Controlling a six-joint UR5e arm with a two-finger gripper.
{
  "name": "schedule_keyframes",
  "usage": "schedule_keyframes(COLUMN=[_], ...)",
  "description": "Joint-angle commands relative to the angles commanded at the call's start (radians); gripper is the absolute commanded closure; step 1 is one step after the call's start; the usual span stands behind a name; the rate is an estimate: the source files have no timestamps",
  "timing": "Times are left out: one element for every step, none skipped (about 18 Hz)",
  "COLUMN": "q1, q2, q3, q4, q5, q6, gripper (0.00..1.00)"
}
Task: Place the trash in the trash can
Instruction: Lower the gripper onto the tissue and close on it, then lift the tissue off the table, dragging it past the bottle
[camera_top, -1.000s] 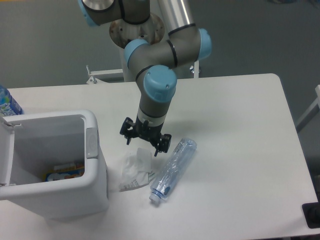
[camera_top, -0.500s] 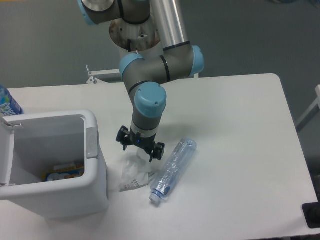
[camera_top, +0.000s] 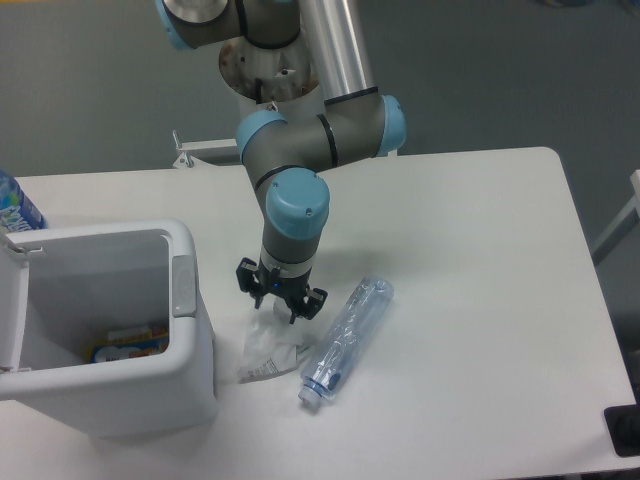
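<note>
Crumpled wrapper (camera_top: 268, 350) lies on the tabletop (camera_top: 470, 250); the end effector (camera_top: 279, 304), fingers spread, hovers just above, holding nothing.

White table (camera_top: 480, 230), rounded corners, filling most of my frame. On it I count four things:

1. White bin (camera_top: 120, 330), lower left, lid open, some coloured packaging at its bottom.
2. Crumpled wrapper (camera_top: 268, 352), translucent white, just right of the bin, centre-bottom of the frame.
3. Crushed clear bottle (camera_top: 348, 338), lying on its side just right of the wrapper, cap toward the bottom edge of the frame.
4. Blue-labelled bottle (camera_top: 14, 210), far left edge, behind the bin, partly cut off.
</note>
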Motion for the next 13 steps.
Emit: schedule_keyframes(q1=[0.000,0.002,0.003,0.005,0.009,0.012,0.020,0.024,0.028,0.029,0.040,0.049,0.051], q2=[0.002,0.005,0.008,0.014,0.020,0.028,0.032,0.043,0.048,0.048,0.051,0.057,0.064], q3=[0.000,0.000,0.003,0.003,0.003,0.005,0.005,0.005,0.005,0.006,0.006,0.009,0.017], q4=[-0.002,-0.005,-0.008,-0.009,-0.012,-0.012,-0.014,-0.018,-0.020,-0.020,-0.018,-0.018,-0.018], q5=[0.000,0.000,-0.002,-0.003,-0.003,-0.008,-0.009,-0.011,-0.009,-0.009,-0.012,-0.012,-0.012], q6=[0.000,-0.002,-0.002,-0.002,0.000,-0.002,-0.002,-0.002,-0.002,-0.002,0.000,0.000,-0.005], gripper=[0.91,0.94,0.96,0.98,0.98,0.98,0.98,0.98,0.98,0.98,0.98,0.98,0.98])
